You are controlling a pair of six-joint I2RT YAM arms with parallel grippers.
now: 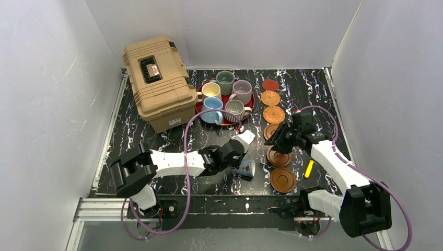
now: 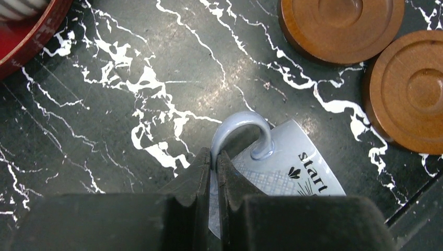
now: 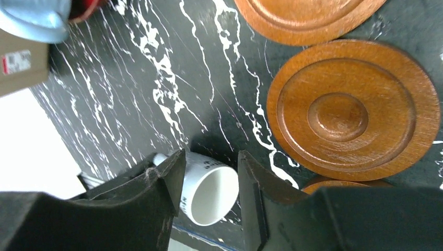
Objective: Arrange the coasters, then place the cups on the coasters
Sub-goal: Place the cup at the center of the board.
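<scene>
Far to the left of my left pincer [image 1: 237,157] sits a tan toolbox [image 1: 159,81]. Straight beyond the pincer is the red tray [image 1: 225,97], carrying five cups: the cream-yellow mug [image 1: 211,90], grey-green mug [image 1: 225,79], lilac mug [image 1: 242,90], light blue mug [image 1: 211,104] and ribbed grey mug [image 1: 236,109]. I have the left pincer clamped fully shut on the handle of the white mug [image 1: 245,168], its fingers [image 2: 201,172] meeting on the handle's near end. That mug lies on its side on the black marbled table [image 1: 156,141], on no coaster. To the right of this pincer a row of six coasters runs away from me: the nearest wooden coaster [image 1: 282,179], middle wooden coaster [image 1: 278,158], far wooden coaster [image 1: 270,130], two orange woven coasters [image 1: 274,114] and, farthest, the pinkish-red coaster [image 1: 270,84]. None carries a cup. My right pincer [image 3: 211,157] hangs above the wooden end of that row, jaws roughly half apart and gripping nothing. Through its gap I see the white mug's open mouth on the table below. A small yellow object [image 1: 309,168] lies to its right, nearer me.
</scene>
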